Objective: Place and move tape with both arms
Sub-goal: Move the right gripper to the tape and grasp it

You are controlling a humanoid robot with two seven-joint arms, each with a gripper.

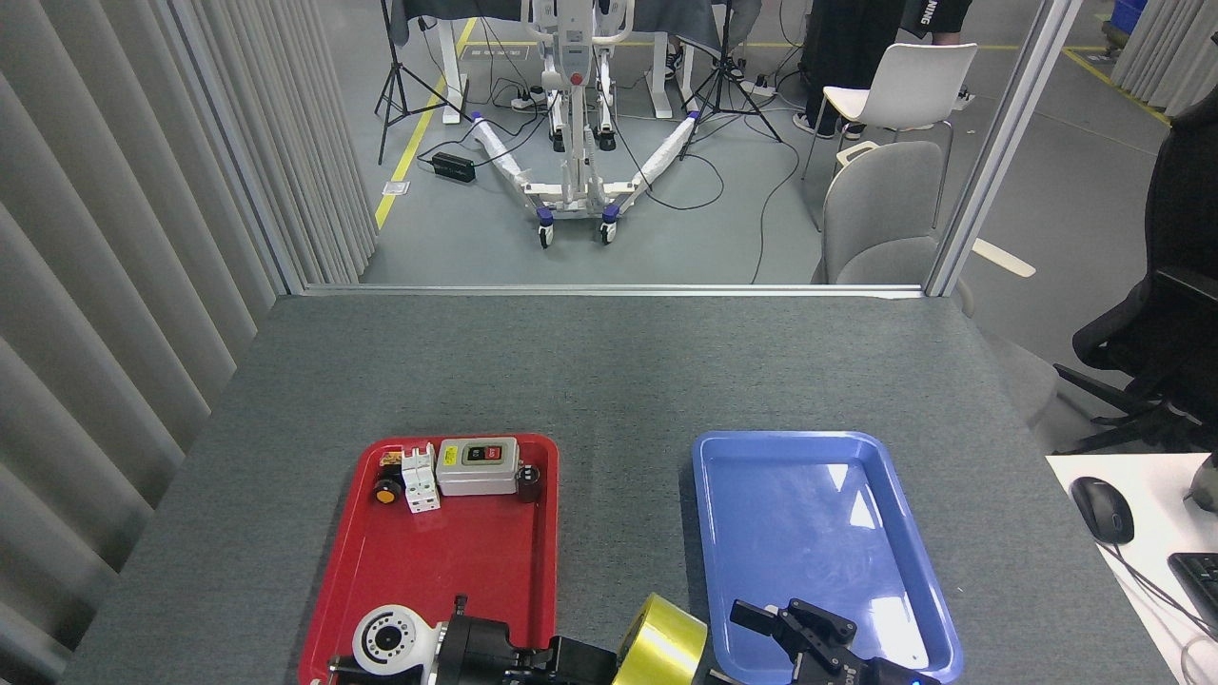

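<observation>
The yellow tape (pixel 663 640) stands tilted on edge at the bottom of the view, in the gap between the red tray (pixel 545 533) and the blue tray (pixel 809 514). My left gripper (pixel 609 663) reaches in from the lower left and is shut on the roll's left side; its fingertips are hidden behind the roll. My right gripper (pixel 785 623) is well above the near left corner of the blue tray. It is turned left toward the tape with its fingers spread, a short gap away from the roll.
At the far end of the red tray are a grey switch box (pixel 476 466), a white breaker (pixel 419 480) and small parts. A white desk with a mouse (pixel 1102 509) stands at the right. Chairs stand beyond the table's far edge.
</observation>
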